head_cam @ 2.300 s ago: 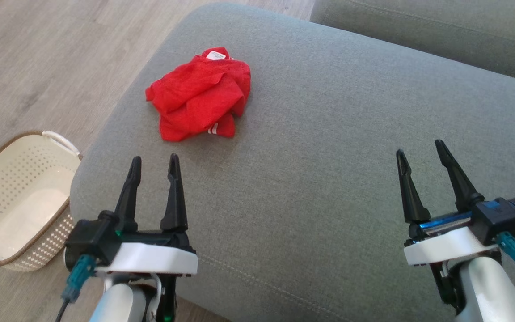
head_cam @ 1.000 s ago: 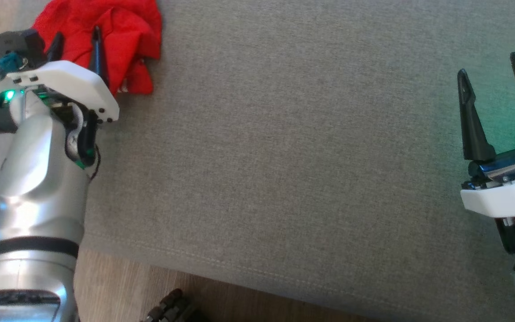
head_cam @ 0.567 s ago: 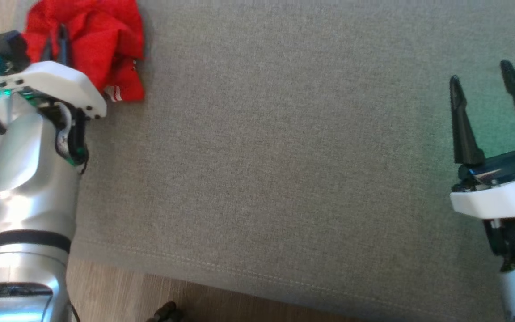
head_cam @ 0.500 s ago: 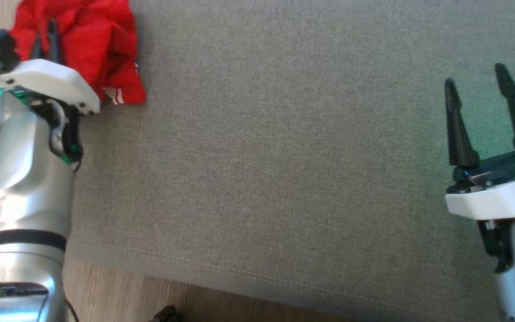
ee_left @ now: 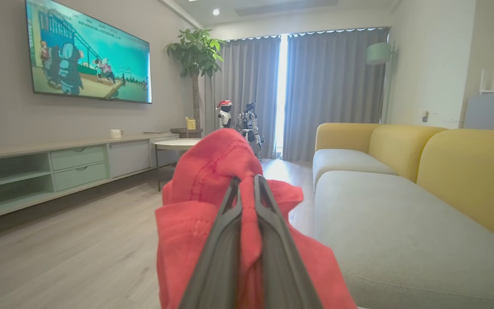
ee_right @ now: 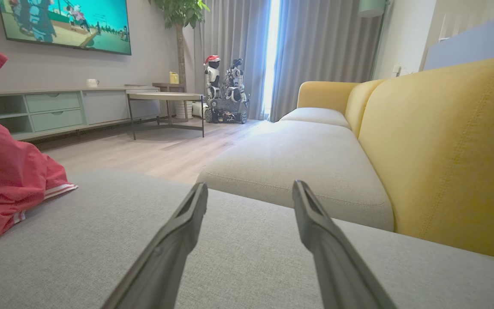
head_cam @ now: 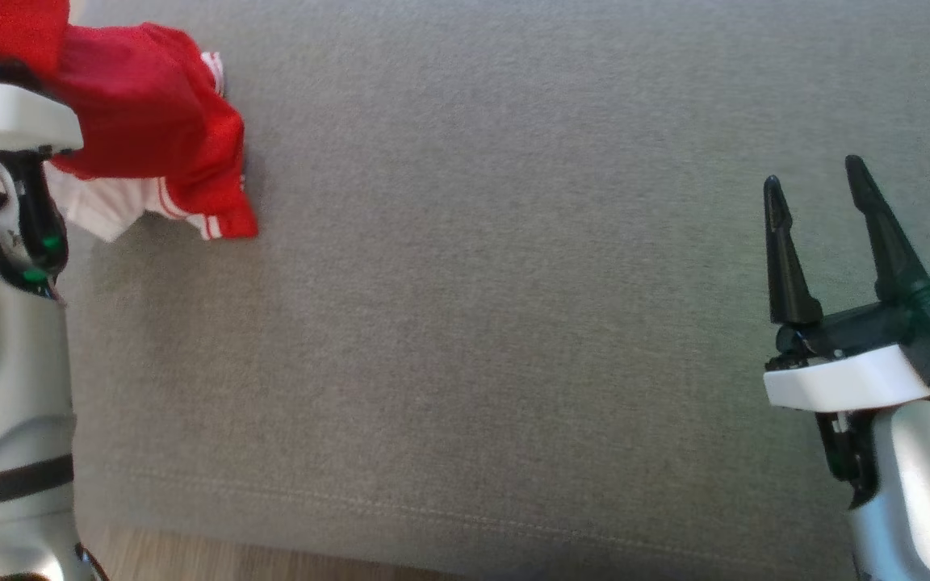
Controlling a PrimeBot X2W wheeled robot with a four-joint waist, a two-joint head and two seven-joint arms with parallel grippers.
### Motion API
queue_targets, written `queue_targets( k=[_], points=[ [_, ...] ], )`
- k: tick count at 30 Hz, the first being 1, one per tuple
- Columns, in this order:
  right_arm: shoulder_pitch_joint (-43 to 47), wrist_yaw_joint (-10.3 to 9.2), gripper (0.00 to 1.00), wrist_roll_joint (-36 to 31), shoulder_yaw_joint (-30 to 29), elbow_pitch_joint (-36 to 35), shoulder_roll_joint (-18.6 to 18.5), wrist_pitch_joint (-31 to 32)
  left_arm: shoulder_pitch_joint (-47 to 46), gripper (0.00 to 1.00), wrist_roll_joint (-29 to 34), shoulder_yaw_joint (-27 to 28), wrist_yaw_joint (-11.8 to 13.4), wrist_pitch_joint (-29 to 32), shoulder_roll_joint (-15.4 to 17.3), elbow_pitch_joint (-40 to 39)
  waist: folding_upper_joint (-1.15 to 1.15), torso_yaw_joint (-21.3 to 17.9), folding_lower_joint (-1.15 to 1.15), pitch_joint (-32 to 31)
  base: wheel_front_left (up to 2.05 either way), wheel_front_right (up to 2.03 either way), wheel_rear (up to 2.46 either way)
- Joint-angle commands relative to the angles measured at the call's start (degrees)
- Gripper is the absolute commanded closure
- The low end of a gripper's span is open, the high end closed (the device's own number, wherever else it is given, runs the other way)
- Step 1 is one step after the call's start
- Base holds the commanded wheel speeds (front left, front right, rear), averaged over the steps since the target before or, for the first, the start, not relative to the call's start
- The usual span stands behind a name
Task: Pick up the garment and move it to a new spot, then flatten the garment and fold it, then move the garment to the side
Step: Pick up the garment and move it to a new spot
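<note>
Lifted — red, white-striped garment (head_cam: 142, 113) hangs from clamped left gripper (ee_left: 247, 178); right gripper (head_cam: 811, 169) splayed.

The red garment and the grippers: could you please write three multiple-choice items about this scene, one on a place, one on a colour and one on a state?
1. Where is the garment in the head view?
A. upper left
B. upper right
C. bottom middle

2. What colour are the garment's stripes?
A. blue
B. white
C. black

3. How is the left gripper?
A. open and empty
B. shut and empty
C. shut on the garment

Key:
1 A, it shows at that view's upper left corner.
2 B, the lines on the red cloth are white.
3 C, the left wrist view shows red cloth pinched between the closed fingers.
</note>
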Motion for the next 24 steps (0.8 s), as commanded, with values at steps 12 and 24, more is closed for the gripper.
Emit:
queue_targets(
  k=[12, 24],
  points=[
    [-1.1, -0.04, 0.00, 0.3, 0.8, -0.3, 1.9, -1.9, -0.4, 1.00, 5.9, -6.8, -2.6, 3.9, 2.7, -9.2, 0.00, -7.3, 0.00, -1.3, 0.00, 0.00, 0.00],
    [-4.9, -0.04, 0.00, 1.3, 0.9, -1.9, 3.6, -2.6, -3.3, 1.00, 10.4, -25.5, -6.4, 6.9, -8.0, -2.1, 0.00, -18.2, 0.00, 3.8, 0.00, 0.00, 0.00]
  ],
)
